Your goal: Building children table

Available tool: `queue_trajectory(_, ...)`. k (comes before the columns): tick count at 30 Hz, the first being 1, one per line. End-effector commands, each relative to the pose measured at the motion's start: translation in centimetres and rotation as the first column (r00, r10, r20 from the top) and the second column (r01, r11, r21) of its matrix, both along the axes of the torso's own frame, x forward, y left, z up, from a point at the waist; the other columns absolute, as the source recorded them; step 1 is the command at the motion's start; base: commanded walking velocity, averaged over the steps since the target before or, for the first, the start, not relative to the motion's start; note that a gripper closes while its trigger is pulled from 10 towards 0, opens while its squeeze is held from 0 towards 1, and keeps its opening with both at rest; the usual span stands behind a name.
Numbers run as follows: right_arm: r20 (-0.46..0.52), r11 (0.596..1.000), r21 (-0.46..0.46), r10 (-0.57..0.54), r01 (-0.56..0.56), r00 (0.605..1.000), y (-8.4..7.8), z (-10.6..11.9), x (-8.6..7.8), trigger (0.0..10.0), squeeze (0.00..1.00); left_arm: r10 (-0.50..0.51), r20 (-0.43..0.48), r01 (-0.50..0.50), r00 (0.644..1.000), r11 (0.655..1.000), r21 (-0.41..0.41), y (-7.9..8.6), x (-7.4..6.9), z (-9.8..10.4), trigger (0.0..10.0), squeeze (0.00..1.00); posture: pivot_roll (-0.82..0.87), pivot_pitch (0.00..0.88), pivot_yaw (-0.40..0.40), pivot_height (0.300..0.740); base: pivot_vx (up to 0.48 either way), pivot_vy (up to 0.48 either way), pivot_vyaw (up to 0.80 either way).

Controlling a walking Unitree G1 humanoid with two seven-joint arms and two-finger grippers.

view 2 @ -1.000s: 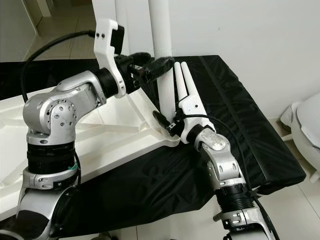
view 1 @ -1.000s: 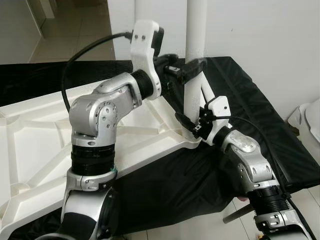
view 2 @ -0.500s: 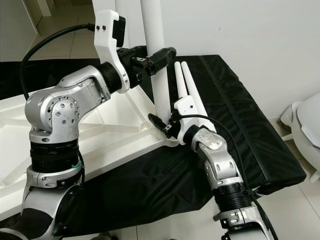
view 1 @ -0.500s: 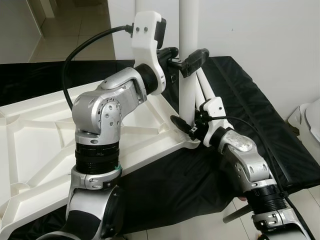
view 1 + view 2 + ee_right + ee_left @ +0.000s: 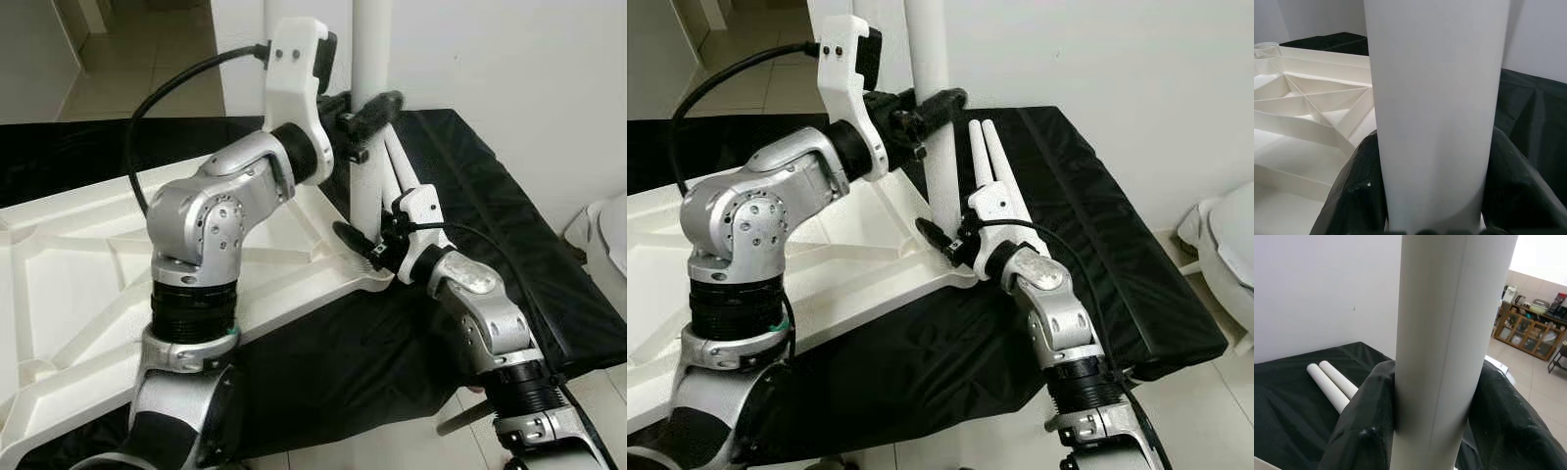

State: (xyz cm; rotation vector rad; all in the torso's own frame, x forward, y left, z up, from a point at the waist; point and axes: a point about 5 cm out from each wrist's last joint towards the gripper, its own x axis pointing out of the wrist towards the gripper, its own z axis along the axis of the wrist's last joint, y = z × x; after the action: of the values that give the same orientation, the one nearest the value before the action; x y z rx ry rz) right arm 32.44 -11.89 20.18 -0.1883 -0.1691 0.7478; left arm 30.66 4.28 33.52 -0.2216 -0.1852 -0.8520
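A home is indicated. Beyond the left gripper (image 5: 1430, 431), a tiled floor (image 5: 1528, 396) and a wooden glass-fronted cabinet (image 5: 1528, 330) loaded with what may be kitchen ware are seen. Plain white walls (image 5: 509, 78) and a tiled hallway (image 5: 127, 69) are shown behind both arms.

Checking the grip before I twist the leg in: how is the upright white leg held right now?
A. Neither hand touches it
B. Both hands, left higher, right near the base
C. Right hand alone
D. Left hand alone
B: the left hand clamps the upright white leg high up, while the right hand grips it low, by the corner of the upturned tabletop.
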Motion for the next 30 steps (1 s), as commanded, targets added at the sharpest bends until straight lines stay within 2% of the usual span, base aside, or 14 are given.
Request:
queue_trajectory(1, 0.021, 0.999, 0.033, -0.019, 0.018, 1.0, -0.3, 0.8, 0.0, 10.0, 0.0, -0.03, 0.028, 0.03, 0.999, 1.0, -0.001, -0.6, -0.5, 0.4, 0.0, 0.0, 0.0, 0.099, -0.013, 0.74, 0.0, 0.0, 0.0)
queue_trajectory(14, 0.013, 0.996, 0.079, -0.047, 0.046, 0.999, -0.7, 1.1, 0.1, 10.0, 0.0, -0.021, 0.038, 0.022, 0.999, 1.0, -0.014, -0.6, -0.8, 0.6, 0.0, 0.0, 0.0, 0.108, -0.022, 0.74, 0.0, 0.0, 0.0)
queue_trajectory(15, 0.005, 0.994, 0.099, -0.04, 0.039, 0.999, -0.8, 1.2, 0.1, 10.0, 0.22, -0.026, 0.026, 0.026, 0.999, 1.0, -0.003, -0.6, -0.8, 0.4, 10.0, 0.0, 0.0, 0.11, -0.022, 0.74, 0.0, 0.0, 0.0)
queue_trajectory(17, 0.003, 0.994, 0.105, -0.038, 0.037, 0.999, -0.8, 1.2, 0.1, 10.0, 0.22, -0.028, 0.022, 0.028, 0.999, 1.0, 0.0, -0.6, -0.8, 0.4, 10.0, 0.0, 0.0, 0.11, -0.022, 0.74, 0.0, 0.0, 0.0)
queue_trajectory(18, -0.004, 0.993, 0.118, -0.026, 0.026, 1.0, -0.8, 1.2, 0.0, 10.0, 1.0, -0.035, 0.019, 0.035, 0.999, 0.999, 0.003, -0.6, -0.8, 0.4, 10.0, 0.0, 0.0, 0.111, -0.023, 0.74, 0.0, 0.0, 0.0)
queue_trajectory(26, -0.03, 0.989, 0.149, -0.002, 0.007, 1.0, -1.3, 1.4, 0.0, 10.0, 1.0, -0.08, 0.005, 0.08, 0.997, 0.996, 0.028, -0.8, -1.1, 0.1, 10.0, 0.0, 0.0, 0.115, -0.023, 0.74, 0.0, 0.0, 0.0)
queue_trajectory(30, -0.061, 0.985, 0.158, 0.081, -0.071, 0.995, -1.4, 1.5, -0.3, 10.0, 1.0, -0.114, -0.008, 0.114, 0.994, 0.993, 0.038, -0.9, -1.3, -0.1, 10.0, 0.0, 0.0, 0.116, -0.023, 0.74, 0.0, 0.0, 0.0)
